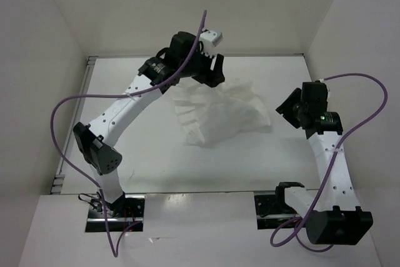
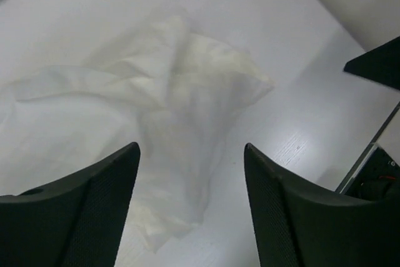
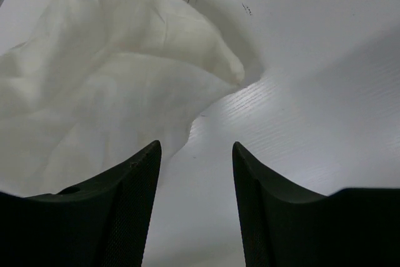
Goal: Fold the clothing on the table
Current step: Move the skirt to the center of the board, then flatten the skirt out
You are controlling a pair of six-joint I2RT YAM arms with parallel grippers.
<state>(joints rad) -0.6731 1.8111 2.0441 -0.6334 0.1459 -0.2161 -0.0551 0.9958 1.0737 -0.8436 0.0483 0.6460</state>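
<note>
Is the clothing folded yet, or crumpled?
Crumpled: the clothing lies in a wrinkled, bunched heap on the table, with no flat, squared folds.

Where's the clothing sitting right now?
Top view: the clothing lies crumpled on the table, between the left gripper over its far-left edge and the right gripper beside its right edge.

The left arm [image 1: 122,110] and right arm [image 1: 331,167] are cased in white, jointed in black, trailed by purple cables [image 1: 54,117]; the left tool [image 2: 191,148] is moulded black.

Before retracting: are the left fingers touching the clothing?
No. Left wrist view shows the left fingers open, framing the clothing, their tips well above the fabric; top view shows them too.
</note>
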